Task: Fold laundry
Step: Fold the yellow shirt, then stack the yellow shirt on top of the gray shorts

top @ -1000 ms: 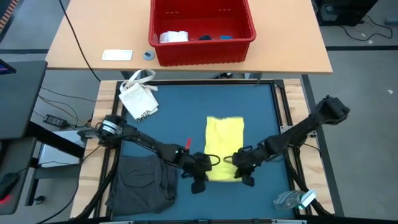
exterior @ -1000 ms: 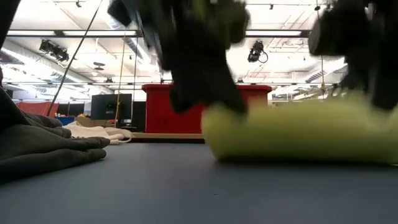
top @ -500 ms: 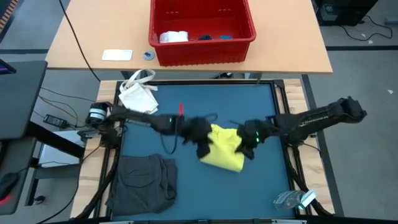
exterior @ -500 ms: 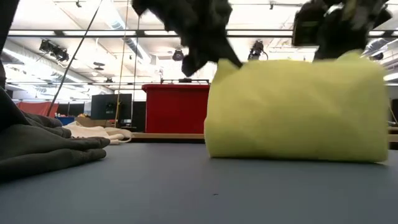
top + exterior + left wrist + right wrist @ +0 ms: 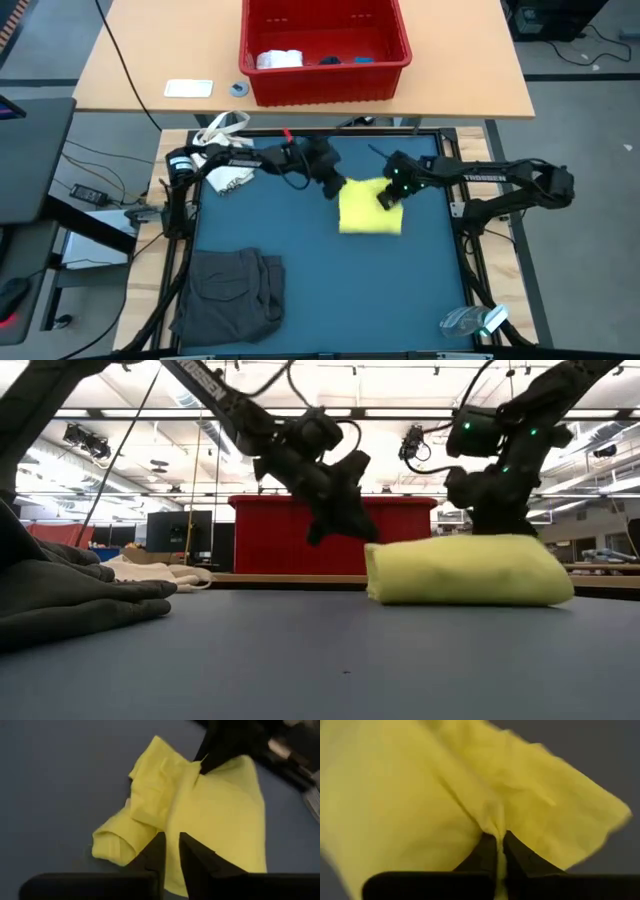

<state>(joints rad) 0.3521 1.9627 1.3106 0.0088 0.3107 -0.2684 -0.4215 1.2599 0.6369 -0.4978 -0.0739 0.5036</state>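
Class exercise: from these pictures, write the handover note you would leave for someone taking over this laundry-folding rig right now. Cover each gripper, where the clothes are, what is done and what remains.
Left gripper: just above the yellow T-shirt, fingers slightly apart, nothing pinched.
Right gripper: shut on a fold of the yellow T-shirt at its far right corner.
Yellow T-shirt: compact folded bundle on the blue mat, toward the far side.
Dark grey garment: folded at the mat's near left corner.
White cloth and a small blue piece: in the red basket.
Left: release the T-shirt, fold the rest.
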